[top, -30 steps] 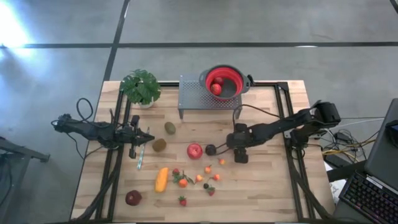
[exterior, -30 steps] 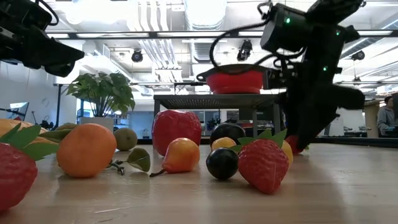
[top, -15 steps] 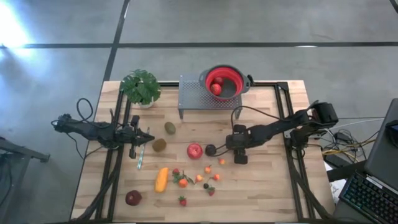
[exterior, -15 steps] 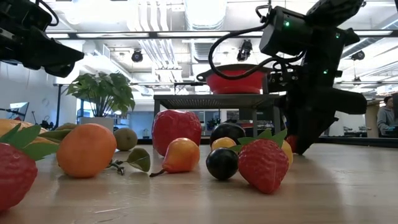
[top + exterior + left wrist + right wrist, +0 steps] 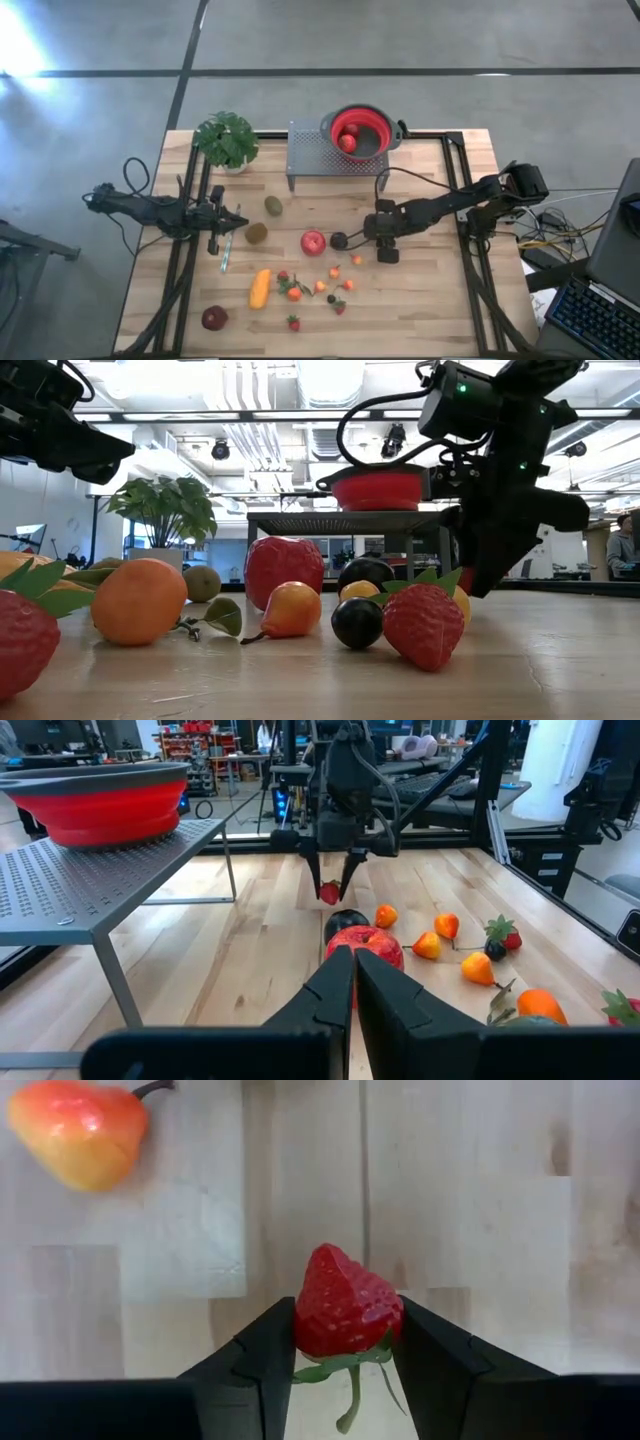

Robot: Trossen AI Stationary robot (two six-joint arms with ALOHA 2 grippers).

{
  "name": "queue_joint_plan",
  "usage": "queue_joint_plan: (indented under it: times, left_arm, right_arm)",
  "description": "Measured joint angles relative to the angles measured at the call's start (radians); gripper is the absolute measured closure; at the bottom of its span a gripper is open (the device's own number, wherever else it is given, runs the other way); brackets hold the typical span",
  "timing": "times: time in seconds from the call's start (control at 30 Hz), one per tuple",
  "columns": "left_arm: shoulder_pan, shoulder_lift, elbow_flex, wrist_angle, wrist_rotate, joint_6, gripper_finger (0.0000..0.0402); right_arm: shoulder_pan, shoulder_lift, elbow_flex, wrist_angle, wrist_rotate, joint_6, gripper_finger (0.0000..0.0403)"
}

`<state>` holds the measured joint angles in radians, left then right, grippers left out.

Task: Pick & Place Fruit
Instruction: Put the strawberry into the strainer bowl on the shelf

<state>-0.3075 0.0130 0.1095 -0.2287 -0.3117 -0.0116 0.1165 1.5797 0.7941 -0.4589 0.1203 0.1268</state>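
High view
- Landmark: red apple (image 5: 313, 241), near the middle of the table (image 5: 430, 310).
- Right hand (image 5: 384, 238): just beyond the dark plum (image 5: 339, 241), on the side away from the apple; its fingers are hidden under the wrist.
- Left hand (image 5: 236, 222): on the other side of the apple, past a brown kiwi (image 5: 256, 233); fingers together, empty.
- Long orange piece (image 5: 260, 288): toward the table's front from the apple, on the left arm's side.
- Dark-red round fruit (image 5: 214, 318): at the front corner, well apart from the apple.
- Red colander (image 5: 360, 131): on a grey rack (image 5: 318, 156) behind the apple, red fruit inside.
- Potted plant (image 5: 227, 140): back corner on the left arm's side.

Low view
- Right hand (image 5: 478, 585): beside and behind the apple (image 5: 283, 571), close above the table.
- Foreground: strawberry (image 5: 425, 623) and an orange (image 5: 139, 600) in front of the apple.

Left wrist view
- Left hand (image 5: 352, 982): fingers closed together, pointing at the apple (image 5: 378, 942).
- Right hand (image 5: 332, 892): beyond the apple, clamped on a small red strawberry (image 5: 329, 893) just above the table.

Right wrist view
- Right hand (image 5: 346, 1342): both fingers pressed against the strawberry (image 5: 345, 1312), tip pointing away, green stem trailing back.
- Small orange pear-shaped fruit (image 5: 80, 1132): lying on the table ahead.
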Motion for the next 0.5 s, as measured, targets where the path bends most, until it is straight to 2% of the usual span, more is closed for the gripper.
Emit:
queue_joint_plan:
  times: [0.27,0.5]
  left_arm:
    - [0.0,0.0,0.0,0.0,0.0,0.0,0.038]
    - [0.0,0.0,0.0,0.0,0.0,0.0,0.038]
  right_arm:
    - [-0.002,-0.001,0.08,-0.028,-0.025,-0.037,0.0254]
    - [-0.003,-0.001,0.26,-0.167,-0.018,-0.115,0.0264]
